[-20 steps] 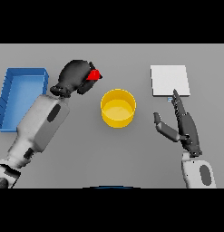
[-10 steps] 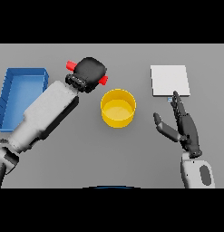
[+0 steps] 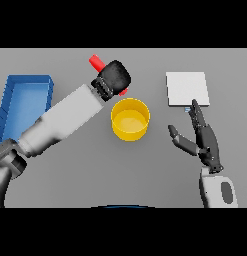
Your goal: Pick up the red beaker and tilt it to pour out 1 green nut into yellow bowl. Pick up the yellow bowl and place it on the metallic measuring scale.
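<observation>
A: Where does the round yellow bowl (image 3: 130, 119) sit on the flat grey table (image 3: 145, 175)?

B: It stands upright near the table's middle, its inside appearing plain yellow. All other places are given from it.

A: And the red cylindrical beaker (image 3: 97, 63)?

B: It is up and left of the bowl, held off the table in the robot's dark left hand (image 3: 114, 77), whose fingers are curled round it. The beaker is tilted: one red end juts out up-left of the hand, and a sliver of red shows at the hand's lower right, just above the bowl's far rim. Whether anything lies inside the beaker cannot be told.

A: The right hand (image 3: 205, 140)?

B: It shows to the right of the bowl, well apart from it, fingers straight and close together, thumb out toward the bowl, holding nothing.

A: What else appears?

B: A pale square metallic measuring scale (image 3: 187, 89) lies up and right of the bowl, just beyond the right hand's fingertips. A blue rectangular tray (image 3: 25, 82) lies far left of the bowl
</observation>
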You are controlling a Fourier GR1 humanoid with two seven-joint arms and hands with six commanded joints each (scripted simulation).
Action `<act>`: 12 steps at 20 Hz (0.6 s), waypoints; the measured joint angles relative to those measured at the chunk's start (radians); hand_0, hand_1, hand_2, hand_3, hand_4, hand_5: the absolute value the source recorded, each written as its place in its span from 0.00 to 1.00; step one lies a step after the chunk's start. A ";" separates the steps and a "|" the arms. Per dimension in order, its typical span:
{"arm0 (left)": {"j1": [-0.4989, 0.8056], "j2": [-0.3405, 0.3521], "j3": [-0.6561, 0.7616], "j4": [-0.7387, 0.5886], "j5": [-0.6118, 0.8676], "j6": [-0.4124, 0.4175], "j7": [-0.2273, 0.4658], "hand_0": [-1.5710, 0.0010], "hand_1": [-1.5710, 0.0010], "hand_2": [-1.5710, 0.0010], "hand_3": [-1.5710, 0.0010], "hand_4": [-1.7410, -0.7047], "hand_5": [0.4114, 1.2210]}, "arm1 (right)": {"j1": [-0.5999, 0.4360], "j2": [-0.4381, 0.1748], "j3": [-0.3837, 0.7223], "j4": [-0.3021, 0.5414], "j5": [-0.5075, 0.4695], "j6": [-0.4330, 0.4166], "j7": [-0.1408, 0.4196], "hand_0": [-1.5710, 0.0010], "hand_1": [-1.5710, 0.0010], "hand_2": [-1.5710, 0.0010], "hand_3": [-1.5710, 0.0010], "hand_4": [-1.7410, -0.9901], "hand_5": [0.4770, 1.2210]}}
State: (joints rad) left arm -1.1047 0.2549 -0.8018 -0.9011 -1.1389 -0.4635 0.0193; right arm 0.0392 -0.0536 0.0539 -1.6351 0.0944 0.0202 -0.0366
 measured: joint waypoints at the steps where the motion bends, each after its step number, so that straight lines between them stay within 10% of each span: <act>1: -0.012 -0.003 -0.016 0.006 -0.016 -0.006 -0.002 0.00 0.00 0.00 0.05 0.01 1.00 | 0.006 0.000 -0.001 0.010 0.003 -0.001 0.006 1.00 1.00 1.00 1.00 0.59 0.17; 12: -0.107 -0.053 -0.204 0.070 -0.176 -0.052 -0.060 0.00 0.00 0.00 0.00 0.00 1.00 | 0.020 0.003 0.010 -0.014 0.024 -0.015 0.004 1.00 1.00 1.00 1.00 0.61 0.17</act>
State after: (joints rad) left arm -1.2113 0.2019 -1.0055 -0.8311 -1.3151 -0.5155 -0.0402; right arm 0.0588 -0.0507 0.0639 -1.6494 0.1187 0.0049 -0.0322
